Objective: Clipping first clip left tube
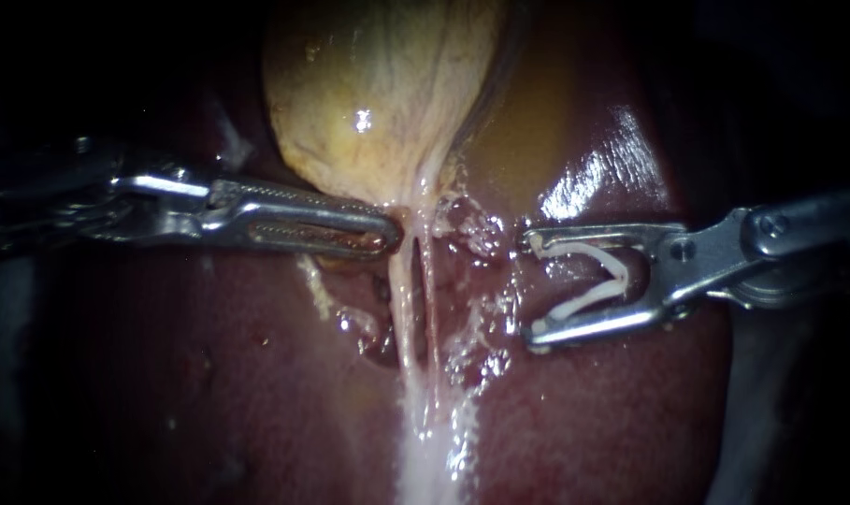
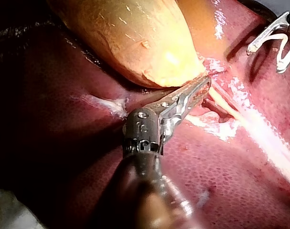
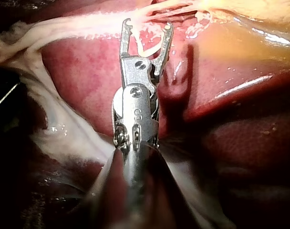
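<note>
**Over wet red liver (image 1: 209,374): getting the clip round the left tube alone**

Right instrument (image 1: 529,287): hand grasping a white clip (image 1: 583,301), jaws standing wide, one leg of the clip against each. Clear of all tissue, beside the two pale tubes and apart from them. Left tube (image 1: 404,309) just beyond the right tube (image 1: 430,309), with a dark slit between the two, both running down from the neck of the gallbladder (image 1: 378,84). Left instrument (image 1: 392,234): hand clenched, jaws lying together, tip touching the tissue at that neck, right beside the left tube.

To do it well, probably:
- Roll the right hand first, since the jaws appear to open along the tubes' run rather than across it.
- Pass one jaw through the slit, so that only the left tube lies in the clip.
- Advance until the tube sits deep between the legs, clip ends showing past it, and only then squeeze.
- Keep off the left instrument's tip.

Risk, as judged: catching both tubes, or scraping the liver with a jaw.

From the endoscope: the side-by-side order of the tubes and the gap from them to the clip. From the right wrist: a look down the shaft, with the jaws' spread set against the tubes crossing ahead, but no telling which tube is which. From the left wrist: the left tip tucked under the gallbladder's narrow end, less plain elsewhere.
</note>
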